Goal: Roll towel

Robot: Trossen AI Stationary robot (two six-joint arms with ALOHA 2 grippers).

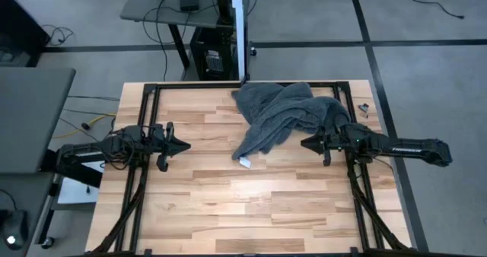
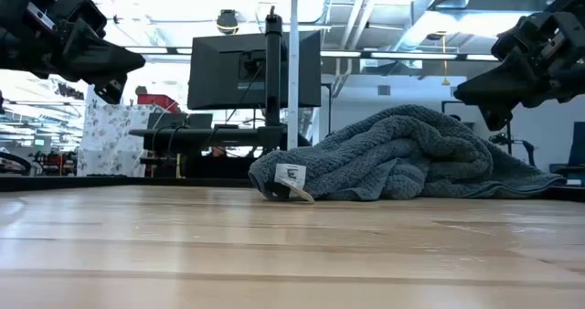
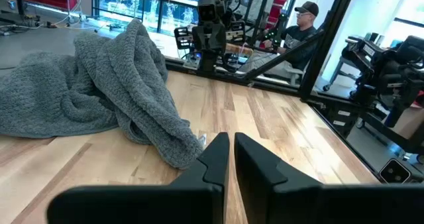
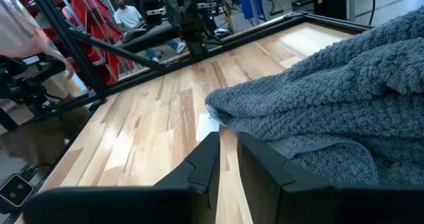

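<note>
The white tag (image 2: 291,178) at the near edge of the towel (image 1: 285,116) carries a small dark mark, too small to read. Pale lettering runs along the right arm's forearm (image 1: 407,144) in the high view, also unreadable.

Both arms reach level over the table (image 1: 228,204), held above the wood, fingers pointing at each other. The left gripper (image 1: 183,145) is closed with nothing in it, well apart from the towel, which lies ahead of it. The right gripper (image 1: 307,144) has its jaws at a narrow gap, empty, with the crumpled dark grey towel just beside and ahead of its fingertips, heaped toward the table's far edge.

Beyond the table, 2 people (image 3: 301,25) (image 4: 127,13) sit in the room.
</note>
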